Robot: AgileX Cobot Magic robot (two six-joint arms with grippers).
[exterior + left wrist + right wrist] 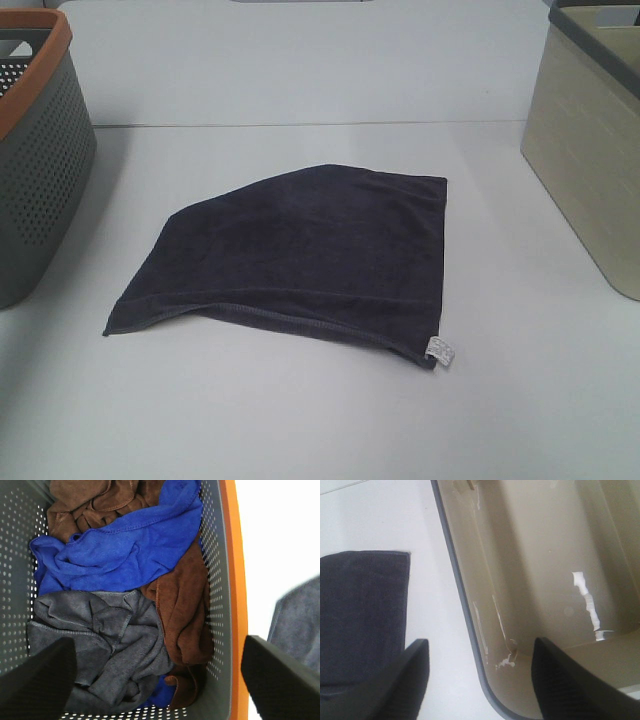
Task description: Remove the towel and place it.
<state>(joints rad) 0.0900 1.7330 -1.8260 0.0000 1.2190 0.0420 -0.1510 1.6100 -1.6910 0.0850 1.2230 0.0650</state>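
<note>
The dark charcoal-navy towel (300,255) lies flat on the white table between the two baskets, one far corner folded over, its small white tag (440,351) at the near right corner. Its edge shows in the left wrist view (297,625) and a corner in the right wrist view (362,615). Neither arm shows in the exterior high view. My left gripper (160,680) is open and empty above the grey basket (220,605). My right gripper (477,680) is open and empty over the rim of the beige basket (545,570).
The grey perforated basket with an orange rim (40,150) stands at the left and holds blue (125,545), brown (185,610) and grey (100,640) cloths. The beige basket with a dark rim (590,150) stands at the right and looks empty inside.
</note>
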